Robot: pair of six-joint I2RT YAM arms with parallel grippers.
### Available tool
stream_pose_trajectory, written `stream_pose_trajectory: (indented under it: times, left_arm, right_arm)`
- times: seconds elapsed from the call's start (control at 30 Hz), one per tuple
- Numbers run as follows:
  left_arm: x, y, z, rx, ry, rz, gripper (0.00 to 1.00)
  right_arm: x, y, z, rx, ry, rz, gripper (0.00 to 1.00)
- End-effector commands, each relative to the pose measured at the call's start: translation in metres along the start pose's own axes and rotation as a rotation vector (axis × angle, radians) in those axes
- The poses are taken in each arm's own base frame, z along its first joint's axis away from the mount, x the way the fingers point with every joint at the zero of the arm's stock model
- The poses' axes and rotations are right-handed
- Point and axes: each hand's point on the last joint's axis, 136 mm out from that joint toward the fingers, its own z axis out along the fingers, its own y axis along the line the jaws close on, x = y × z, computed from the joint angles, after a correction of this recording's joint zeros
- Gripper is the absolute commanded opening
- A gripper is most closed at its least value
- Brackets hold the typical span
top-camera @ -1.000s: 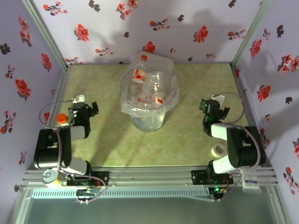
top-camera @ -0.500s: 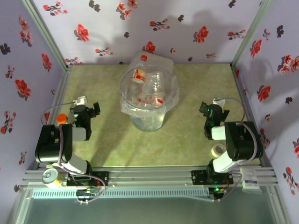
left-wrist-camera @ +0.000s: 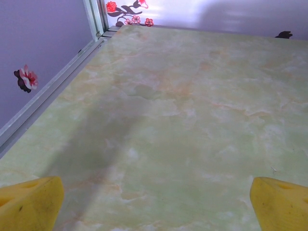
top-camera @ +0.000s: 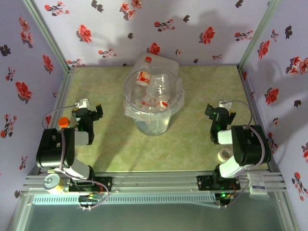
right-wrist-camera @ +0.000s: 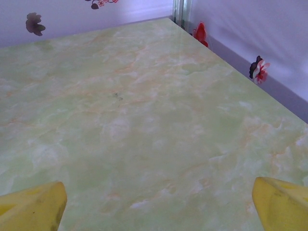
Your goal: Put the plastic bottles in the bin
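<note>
Nearby: bin (top-camera: pixel 153 126) centre; prob. tape roll (top-camera: pixel 224 154) R, orange-capped container (top-camera: pixel 63 122) L.

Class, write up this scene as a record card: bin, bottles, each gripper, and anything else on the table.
bin: bag-lined, standing mid-scene
plastic bottles: heaped in the bin
left gripper: open, empty, above the table
right gripper: open, empty, above the table
other: tape roll by right arm; orange-capped container by left arm

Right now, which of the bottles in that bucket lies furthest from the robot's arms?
The clear bottle with the red cap, lying across the far rim of the bin. The other bottles sit nearer the arms, lower inside the bag.
</note>
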Motion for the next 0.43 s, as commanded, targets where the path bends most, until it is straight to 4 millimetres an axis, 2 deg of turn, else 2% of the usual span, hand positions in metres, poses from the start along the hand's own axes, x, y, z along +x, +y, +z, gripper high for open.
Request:
stream_pose_trajectory:
  times: [0.0,0.4]
  left_arm:
    - [-0.003,-0.0017,-0.0001,0.007,-0.02,0.021,1.0]
    - [-0.0038,-0.0015,0.0,0.005,-0.022,0.02,1.0]
  right_arm:
    - [-0.0078,0.0021,0.0004,-0.01,-0.029,0.009,1.0]
    - [-0.007,0.0042,0.0004,-0.015,-0.025,0.0,1.0]
